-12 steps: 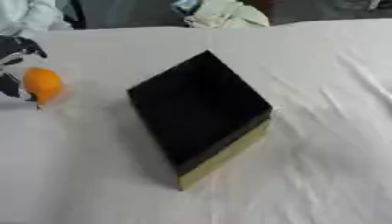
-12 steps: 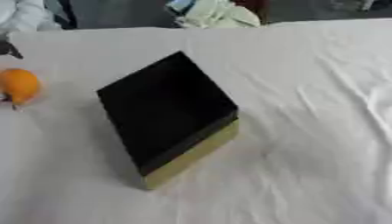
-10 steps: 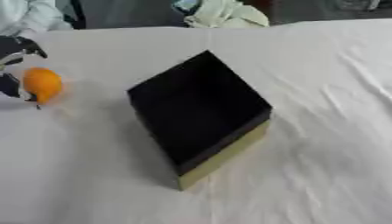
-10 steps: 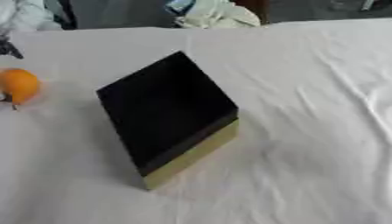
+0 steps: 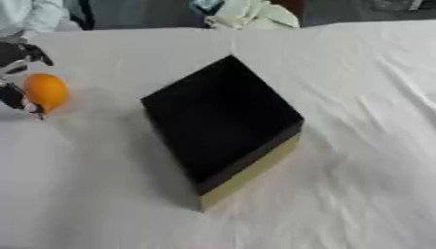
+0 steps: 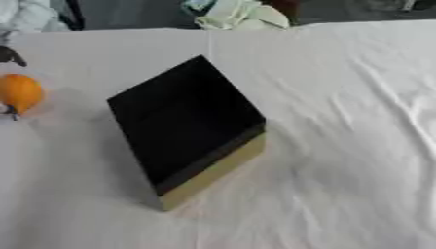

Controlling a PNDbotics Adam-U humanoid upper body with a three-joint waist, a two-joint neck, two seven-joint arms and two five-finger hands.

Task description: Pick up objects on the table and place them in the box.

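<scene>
An orange round object (image 5: pixel 46 91) sits at the far left of the white table. My left hand (image 5: pixel 13 75) is at the left edge, black fingers curled round the orange object from above and below. The box (image 5: pixel 223 121) stands in the middle of the table, turned like a diamond, black inside with a tan outer wall (image 5: pixel 255 172) showing at its near side. My right hand shows in no view.
The white cloth (image 5: pixel 357 146) covering the table is wrinkled on the right. Pale crumpled fabric (image 5: pixel 251 13) lies at the table's far edge, and a pale sleeve (image 5: pixel 34 14) shows at the far left corner.
</scene>
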